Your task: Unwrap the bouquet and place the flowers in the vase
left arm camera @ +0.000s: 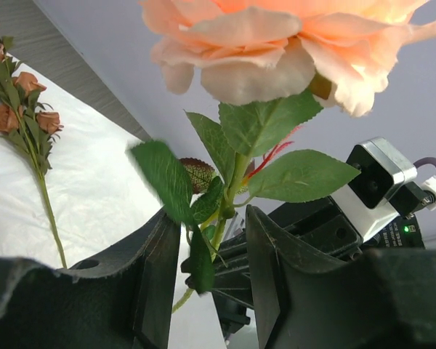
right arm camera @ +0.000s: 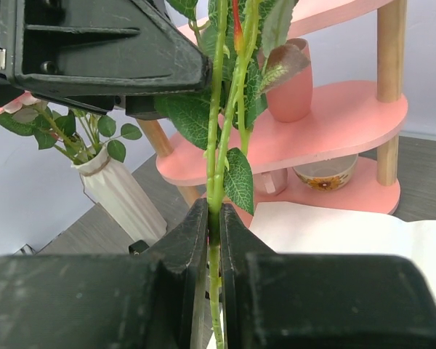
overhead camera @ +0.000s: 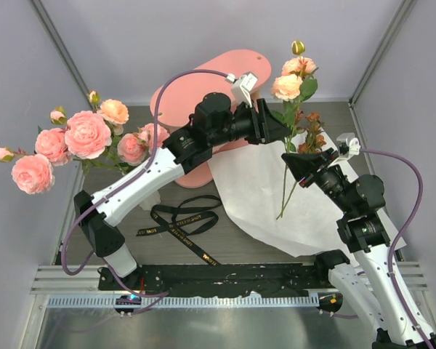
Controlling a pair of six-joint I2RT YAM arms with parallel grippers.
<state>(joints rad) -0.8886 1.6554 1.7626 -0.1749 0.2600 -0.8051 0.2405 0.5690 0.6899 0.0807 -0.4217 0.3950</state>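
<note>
Left arm runs from its base diagonally across the front of the pink shelf (overhead camera: 218,76), wrist out past the shelf's right end. My left gripper (left arm camera: 212,218) is open: jaws sit either side of the peach rose stem (right arm camera: 216,153) among the leaves, gap visible on both sides, no contact I can see.

Right arm has its elbow raised, forearm pointing back-left toward the shelf. My right gripper (right arm camera: 214,214) is clamped on that same stem, just below the left gripper. Stem is upright, tail hanging under my fingers, peach heads just right of the shelf's top.

Containers:
- The white ribbed vase (right arm camera: 120,193) stands left of the shelf, mostly hidden by my left arm from above. It holds the pink roses (overhead camera: 87,134), which lean away from the shelf toward the left wall.
- The shelf carries a pink cup (right arm camera: 291,91) on a middle tier and a small patterned bowl (right arm camera: 323,174) on the bottom tier.

White paper (overhead camera: 261,196) lies opened on the counter (overhead camera: 232,247) in front of the shelf's right half. Black ribbon (overhead camera: 182,218) lies loose in front of its left half. A rust-brown sprig (left arm camera: 22,109) shows against the paper; can't tell if it lies flat.

Room is tight: both grippers are near each other on one stem, with the shelf close behind.
</note>
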